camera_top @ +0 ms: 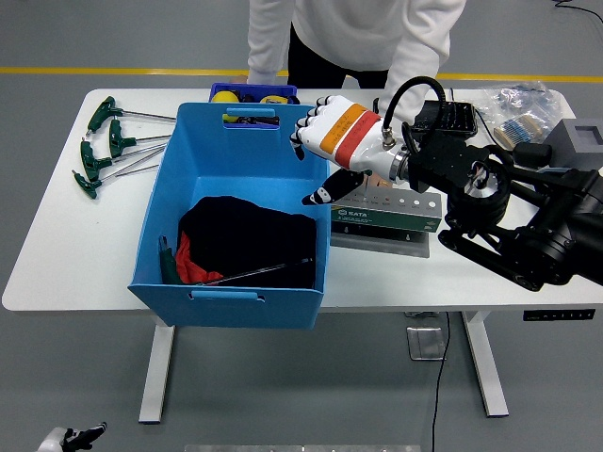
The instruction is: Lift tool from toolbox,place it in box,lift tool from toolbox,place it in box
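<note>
My right hand (332, 143) hangs open and empty over the blue box's (185, 160) right rim. T-handle wrench (236, 275) lies inside on black cloth (247, 235).

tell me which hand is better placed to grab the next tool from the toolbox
Right. The right hand hangs open at the blue box's right rim, just beside the toolbox. No left hand shows over the table.

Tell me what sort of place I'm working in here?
Probably a workshop or robot test lab: grey floor with a yellow line, T-handle wrenches on a white table, a green toolbox beside a blue box.
</note>
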Robot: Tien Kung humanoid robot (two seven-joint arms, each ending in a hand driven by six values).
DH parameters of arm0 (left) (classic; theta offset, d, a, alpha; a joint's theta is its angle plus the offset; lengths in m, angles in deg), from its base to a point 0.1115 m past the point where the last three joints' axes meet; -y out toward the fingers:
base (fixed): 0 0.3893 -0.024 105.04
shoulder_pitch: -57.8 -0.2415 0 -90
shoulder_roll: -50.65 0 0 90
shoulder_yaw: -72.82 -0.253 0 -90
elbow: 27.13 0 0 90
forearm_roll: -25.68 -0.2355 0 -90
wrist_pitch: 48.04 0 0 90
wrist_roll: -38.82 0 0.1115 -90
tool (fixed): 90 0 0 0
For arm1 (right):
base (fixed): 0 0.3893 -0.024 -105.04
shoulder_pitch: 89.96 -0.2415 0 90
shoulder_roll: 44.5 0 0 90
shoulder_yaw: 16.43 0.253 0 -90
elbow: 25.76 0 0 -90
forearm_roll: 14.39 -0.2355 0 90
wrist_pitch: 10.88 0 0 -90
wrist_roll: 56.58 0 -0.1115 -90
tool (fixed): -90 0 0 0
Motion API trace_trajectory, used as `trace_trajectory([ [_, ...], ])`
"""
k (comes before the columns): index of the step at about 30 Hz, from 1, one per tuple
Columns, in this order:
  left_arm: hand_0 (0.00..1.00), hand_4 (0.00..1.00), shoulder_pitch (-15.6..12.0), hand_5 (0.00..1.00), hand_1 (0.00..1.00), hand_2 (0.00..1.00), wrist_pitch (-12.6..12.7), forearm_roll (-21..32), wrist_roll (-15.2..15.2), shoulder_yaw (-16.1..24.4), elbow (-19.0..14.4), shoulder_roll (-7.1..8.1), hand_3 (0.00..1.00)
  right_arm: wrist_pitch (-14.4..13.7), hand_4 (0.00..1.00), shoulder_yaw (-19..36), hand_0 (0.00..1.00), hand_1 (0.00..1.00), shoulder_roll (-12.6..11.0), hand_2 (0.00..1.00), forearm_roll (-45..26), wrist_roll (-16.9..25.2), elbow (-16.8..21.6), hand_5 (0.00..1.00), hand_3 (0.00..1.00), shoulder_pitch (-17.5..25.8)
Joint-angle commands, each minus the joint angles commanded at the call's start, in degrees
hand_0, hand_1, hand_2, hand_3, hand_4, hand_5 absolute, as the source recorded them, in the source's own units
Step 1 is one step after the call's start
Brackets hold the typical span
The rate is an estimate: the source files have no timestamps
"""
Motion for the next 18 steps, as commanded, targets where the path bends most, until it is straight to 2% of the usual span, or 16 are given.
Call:
trace_trajectory([
  [7,0.739,0.689,0.9,0.622,0.747,0.726,0.05,-0.66,-0.22,0.36,0.0,-0.25,0.67,-1.77,0.998,-2.82,0.728,0.633,1.92,0.677,-4.09,5.82,-7.99,0.58,0.497,-1.47],
  [18,0.738,0.689,1.95,0.622,0.746,0.726,0.17,0.0,-0.15,-0.36,0.0,-0.25,0.67,-1.86,0.998,-5.94,0.726,0.618,3.04,0.654,-5.1,8.05,-16.75,0.587,0.473,-2.11],
])
